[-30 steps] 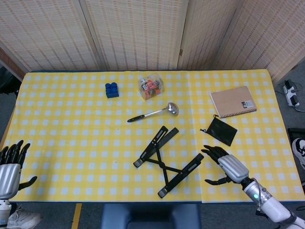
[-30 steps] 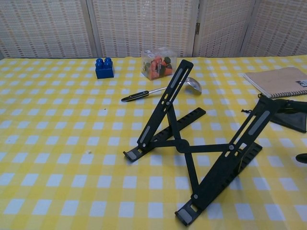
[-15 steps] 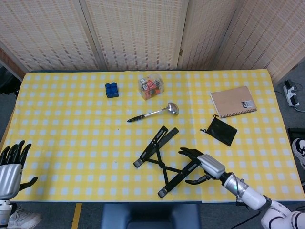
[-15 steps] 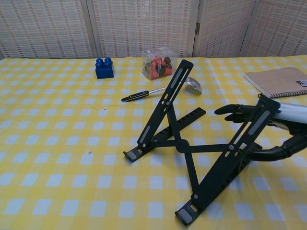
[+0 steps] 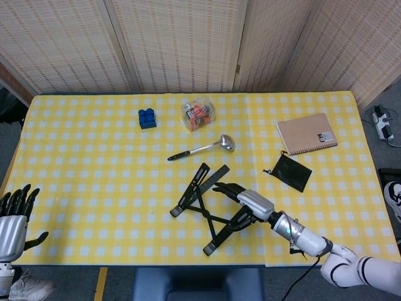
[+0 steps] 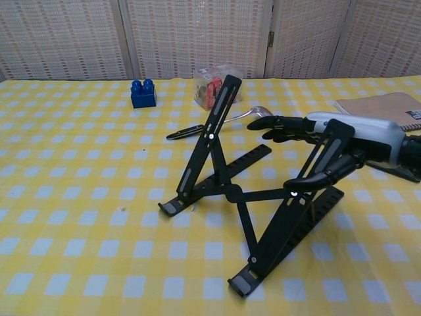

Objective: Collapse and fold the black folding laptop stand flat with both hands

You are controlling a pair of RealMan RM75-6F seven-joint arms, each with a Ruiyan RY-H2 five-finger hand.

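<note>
Bare checked cloth lies open from the stand's (image 5: 210, 204) nine o'clock out to the left hand (image 5: 12, 219), while the ladle (image 5: 202, 148) crowds its twelve o'clock side

The light was bright and even in both views, and it seemed to come from above. Shadows were soft and small. The yellow tabletop (image 5: 94, 188) looked clear and had no glare. The chest view was a bit soft, and the right hand (image 6: 342, 141) looked slightly blurry there. The head view stayed sharp to its edges.
</note>
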